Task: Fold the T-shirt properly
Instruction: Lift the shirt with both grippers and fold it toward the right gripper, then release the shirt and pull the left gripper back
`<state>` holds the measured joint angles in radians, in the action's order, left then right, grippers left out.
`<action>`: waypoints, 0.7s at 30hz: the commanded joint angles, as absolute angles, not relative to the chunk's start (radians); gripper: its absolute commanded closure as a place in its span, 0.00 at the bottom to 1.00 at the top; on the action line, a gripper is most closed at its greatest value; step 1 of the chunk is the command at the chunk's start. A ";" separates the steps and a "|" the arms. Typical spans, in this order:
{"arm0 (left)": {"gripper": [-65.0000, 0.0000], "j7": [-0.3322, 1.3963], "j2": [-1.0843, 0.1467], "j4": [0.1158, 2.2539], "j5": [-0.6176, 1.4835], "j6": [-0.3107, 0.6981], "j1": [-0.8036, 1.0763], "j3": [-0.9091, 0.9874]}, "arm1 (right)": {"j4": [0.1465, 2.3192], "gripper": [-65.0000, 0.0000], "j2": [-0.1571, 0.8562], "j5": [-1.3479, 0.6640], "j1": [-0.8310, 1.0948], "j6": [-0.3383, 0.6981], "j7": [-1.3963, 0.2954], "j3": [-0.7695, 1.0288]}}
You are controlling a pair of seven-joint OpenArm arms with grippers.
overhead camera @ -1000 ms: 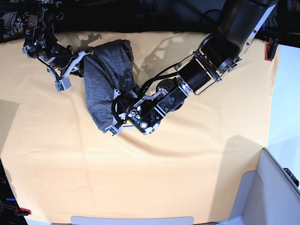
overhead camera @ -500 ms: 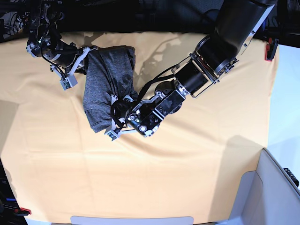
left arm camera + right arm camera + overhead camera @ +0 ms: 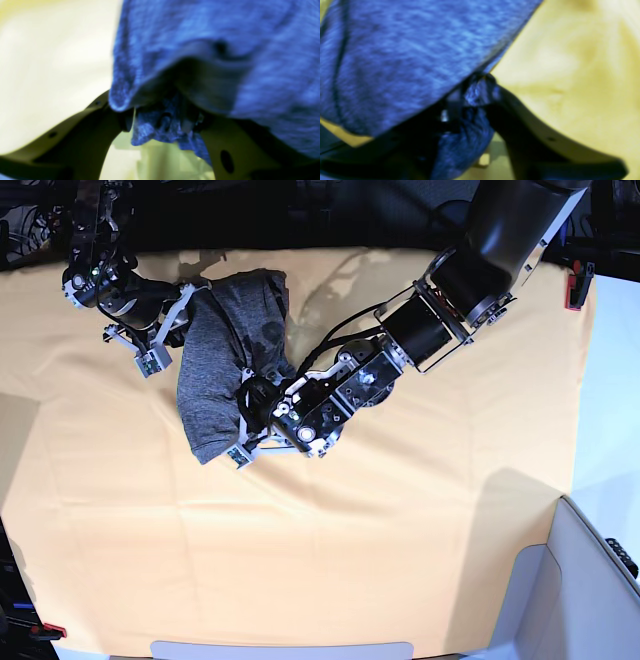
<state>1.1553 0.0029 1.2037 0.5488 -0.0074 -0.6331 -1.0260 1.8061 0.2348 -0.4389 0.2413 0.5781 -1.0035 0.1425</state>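
Note:
The T-shirt (image 3: 225, 350) lies as a dark heather-grey folded bundle at the back left of the yellow-orange table cloth (image 3: 400, 530). My left gripper (image 3: 243, 442) sits at the bundle's near end. In the left wrist view its two fingers (image 3: 100, 120) stand wide apart, open, with a loose bunch of T-shirt (image 3: 225, 50) hanging between them. My right gripper (image 3: 170, 330) is at the bundle's far left edge. In the right wrist view the T-shirt (image 3: 395, 62) drapes over one finger and hides part of it. Both fingers show, with fabric bunched between them.
A grey bin (image 3: 590, 580) stands at the front right corner. A red clip (image 3: 577, 288) holds the cloth at the back right, another red clip (image 3: 50, 632) at the front left. A pale bar (image 3: 280, 650) runs along the front edge.
The left gripper's fingers have spread apart at the bundle's near end. The right gripper has shifted slightly right along the shirt's edge. The bundle has settled narrower on the cloth.

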 commanded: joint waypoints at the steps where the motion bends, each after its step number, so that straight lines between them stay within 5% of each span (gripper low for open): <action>1: 0.57 1.165 0.010 1.234 0.565 -0.002 -0.659 -1.021 | 1.817 0.65 0.248 -0.421 0.249 0.587 -1.049 0.142; 6: 0.57 1.175 -0.048 1.317 0.564 -0.004 -0.659 -1.009 | 1.868 0.60 0.262 -0.421 0.251 0.587 -1.050 0.216; 21: 0.57 1.254 -0.148 1.620 0.567 0.001 -0.499 -0.518 | 1.926 0.60 0.268 -0.421 0.156 0.561 -1.050 0.383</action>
